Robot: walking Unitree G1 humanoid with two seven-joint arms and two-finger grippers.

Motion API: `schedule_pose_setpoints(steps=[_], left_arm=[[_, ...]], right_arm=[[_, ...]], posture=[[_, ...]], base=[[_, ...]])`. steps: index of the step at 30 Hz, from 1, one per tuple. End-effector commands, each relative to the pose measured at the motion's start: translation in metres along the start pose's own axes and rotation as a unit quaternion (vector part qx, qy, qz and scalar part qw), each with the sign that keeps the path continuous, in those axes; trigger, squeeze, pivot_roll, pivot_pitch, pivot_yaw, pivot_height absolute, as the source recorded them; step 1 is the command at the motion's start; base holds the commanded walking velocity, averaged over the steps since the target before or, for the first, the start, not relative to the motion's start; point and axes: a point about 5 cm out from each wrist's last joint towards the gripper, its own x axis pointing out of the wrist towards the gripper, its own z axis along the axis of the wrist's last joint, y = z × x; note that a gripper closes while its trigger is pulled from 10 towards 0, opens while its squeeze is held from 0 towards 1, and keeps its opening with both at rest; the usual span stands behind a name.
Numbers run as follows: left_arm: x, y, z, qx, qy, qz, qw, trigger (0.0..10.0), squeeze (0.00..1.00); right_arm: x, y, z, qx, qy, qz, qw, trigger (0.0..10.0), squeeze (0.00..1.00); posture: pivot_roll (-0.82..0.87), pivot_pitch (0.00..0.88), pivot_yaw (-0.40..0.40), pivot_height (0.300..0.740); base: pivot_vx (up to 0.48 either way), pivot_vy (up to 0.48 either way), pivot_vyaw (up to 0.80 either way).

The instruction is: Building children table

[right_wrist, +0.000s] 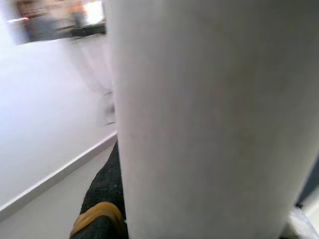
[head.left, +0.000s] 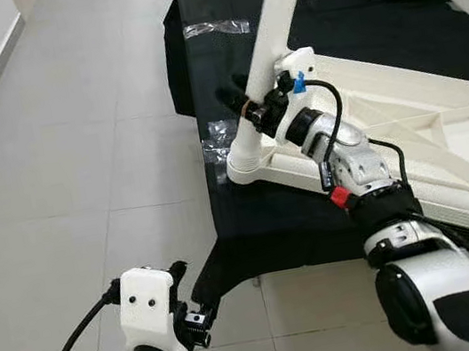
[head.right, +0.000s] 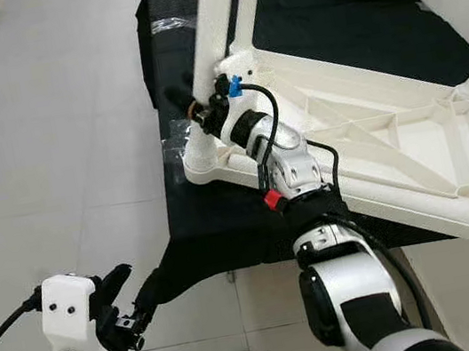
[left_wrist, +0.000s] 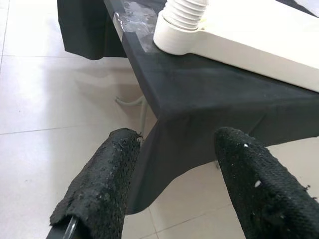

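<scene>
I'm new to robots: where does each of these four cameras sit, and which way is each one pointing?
Left eye view: on the head, looking forward and down at the upturned white tabletop on the black cloth; both silver arms show.
Right eye view: beside it, same scene, slightly shifted; the right gripper is at the white leg.
Left wrist view: looks along the left gripper, hanging open low before the cloth's corner.
Right wrist view: pressed close against the leg, one black finger beside it.
Shared: the leg's socket shows from head and left wrist.
</scene>
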Motion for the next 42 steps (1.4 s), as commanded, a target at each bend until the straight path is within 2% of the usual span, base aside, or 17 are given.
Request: schedule_pose_setpoints(steps=[1, 5, 9, 12, 13, 16, 18, 19, 20, 22, 25, 30, 31, 36, 38, 40, 42], left_arm=[[0.0, -0.001, -0.004, -0.002, 0.009, -0.007, 1.0, 10.0, 0.0], [0.0, -0.001, -0.004, -0.001, 0.009, -0.007, 1.0, 10.0, 0.0], [0.0, -0.001, -0.004, -0.001, 0.009, -0.007, 1.0, 10.0, 0.0], [0.0, 0.0, -0.004, -0.001, 0.009, -0.007, 1.0, 10.0, 0.0], [0.0, 0.0, -0.004, -0.001, 0.009, -0.007, 1.0, 10.0, 0.0], [0.0, 0.0, -0.004, -0.001, 0.009, -0.007, 1.0, 10.0, 0.0], [0.0, 0.0, -0.004, -0.001, 0.009, -0.007, 1.0, 10.0, 0.0], [0.0, 0.0, -0.005, -0.002, 0.009, -0.006, 1.0, 10.0, 0.0], [0.0, 0.0, -0.005, -0.002, 0.009, -0.006, 1.0, 10.0, 0.0], [0.0, 0.0, -0.005, -0.002, 0.009, -0.006, 1.0, 10.0, 0.0], [0.0, 0.0, -0.005, -0.002, 0.009, -0.006, 1.0, 10.0, 0.0], [0.0, 0.0, -0.006, -0.002, 0.01, -0.005, 1.0, 10.0, 0.0], [0.001, 0.0, -0.006, -0.003, 0.01, -0.006, 1.0, 10.0, 0.0], [0.002, 0.0, -0.006, -0.003, 0.01, -0.006, 1.0, 10.0, 0.0], [0.003, 0.001, -0.007, -0.003, 0.009, -0.006, 1.0, 10.0, 0.0], [0.003, 0.001, -0.007, -0.003, 0.009, -0.006, 1.0, 10.0, 0.0], [0.004, 0.002, -0.007, -0.003, 0.009, -0.006, 1.0, 10.0, 0.0]], right_arm=[[-0.014, -0.022, -0.02, -0.001, 0.043, -0.111, 0.993, 10.0, 0.0], [-0.017, -0.022, -0.02, 0.011, 0.033, -0.175, 0.984, 10.0, 0.0], [-0.019, -0.013, -0.017, -0.021, 0.021, -0.219, 0.975, 10.0, 0.0], [-0.016, -0.001, -0.018, -0.079, 0.046, -0.283, 0.955, 10.0, 0.0], [-0.015, 0.004, -0.019, -0.086, 0.056, -0.307, 0.946, 10.0, 0.0], [-0.014, 0.006, -0.02, -0.087, 0.062, -0.321, 0.941, 10.0, 0.0], [-0.014, 0.009, -0.021, -0.072, 0.067, -0.346, 0.933, 10.0, 0.0], [-0.012, 0.014, -0.023, -0.052, 0.068, -0.41, 0.908, 10.0, 0.0], [-0.012, 0.014, -0.023, -0.052, 0.068, -0.41, 0.908, 10.0, 0.0], [-0.01, 0.019, -0.026, -0.016, 0.072, -0.453, 0.889, 10.0, 0.0], [-0.009, 0.023, -0.025, 0.011, 0.07, -0.473, 0.878, 10.0, 0.0], [-0.005, 0.025, -0.019, 0.029, 0.057, -0.475, 0.878, 10.0, 0.0], [0.0, 0.022, 0.003, 0.022, 0.023, -0.488, 0.872, 10.0, 0.0], [0.002, 0.019, 0.02, 0.017, -0.006, -0.493, 0.87, 10.0, 0.0], [0.004, 0.016, 0.056, 0.023, -0.085, -0.476, 0.875, 10.0, 0.0], [0.004, 0.016, 0.056, 0.023, -0.085, -0.476, 0.875, 10.0, 0.0], [0.004, 0.016, 0.07, 0.025, -0.116, -0.467, 0.876, 10.0, 0.0]], posture=[[0.11, 0.235, -0.134, 0.74], [0.11, 0.233, -0.131, 0.74], [0.11, 0.231, -0.132, 0.74], [0.11, 0.233, -0.134, 0.74], [0.11, 0.233, -0.132, 0.74], [0.11, 0.233, -0.132, 0.74], [0.11, 0.233, -0.132, 0.74], [0.11, 0.232, -0.134, 0.74], [0.11, 0.232, -0.134, 0.74], [0.12, 0.231, -0.135, 0.74], [0.12, 0.231, -0.137, 0.74], [0.12, 0.231, -0.137, 0.74], [0.12, 0.229, -0.134, 0.74], [0.12, 0.226, -0.134, 0.74], [0.12, 0.217, -0.13, 0.74], [0.12, 0.217, -0.13, 0.74], [0.12, 0.217, -0.13, 0.74]], base=[[0.0, 0.0, 0.0], [0.0, 0.0, 0.0], [0.0, 0.0, 0.0], [0.0, 0.0, 0.0], [0.0, 0.0, 0.0], [0.0, 0.0, 0.0], [0.0, 0.0, 0.0], [0.0, 0.0, 0.0], [0.0, 0.0, 0.0], [0.0, 0.0, 0.0], [0.0, 0.0, 0.0], [0.0, 0.0, 0.0], [0.0, 0.0, 0.0], [0.0, 0.0, 0.0], [0.0, 0.0, 0.0], [0.0, 0.0, 0.0], [0.0, 0.0, 0.0]])
